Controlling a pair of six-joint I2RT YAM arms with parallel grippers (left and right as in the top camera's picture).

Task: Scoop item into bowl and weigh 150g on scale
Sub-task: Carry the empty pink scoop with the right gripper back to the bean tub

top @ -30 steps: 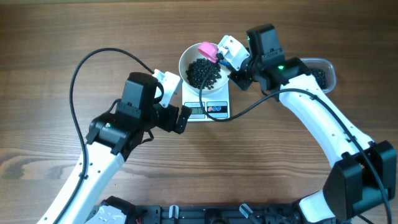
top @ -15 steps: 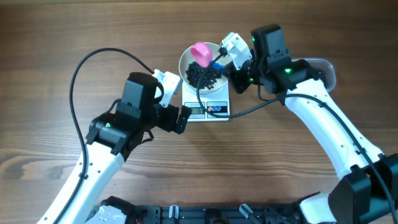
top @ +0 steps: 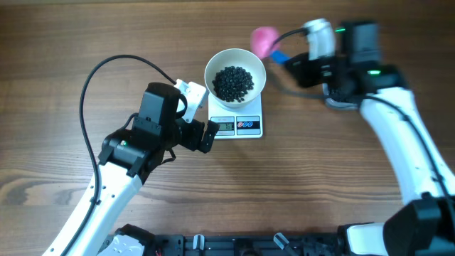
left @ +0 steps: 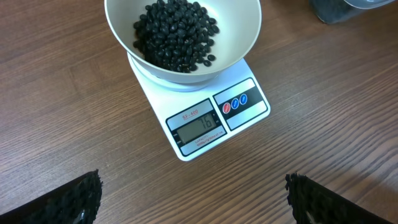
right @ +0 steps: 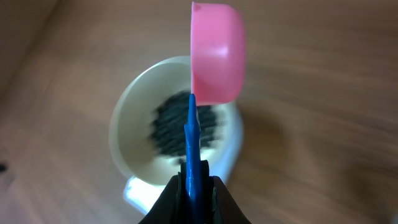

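We see the pink scoop [top: 265, 40] blurred, just past the far-right rim of the bowl [top: 210, 71], over the table [top: 71, 43]. It's turned on its side, and its blue handle [right: 191, 149] runs straight back into the right gripper [right: 193, 186], whose jaws are pinched almost closed on it. The bowl sits on the scale [top: 238, 126], beans [top: 233, 82] heaped inside, display toward the robot. The left gripper [left: 194, 200] is spread wide and empty, near the scale's front.

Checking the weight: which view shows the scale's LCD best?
Left wrist: small flat white digital scale close, its grey display sharp. Overhead: display too small to read. Right wrist: blurred, only a scale corner shows.
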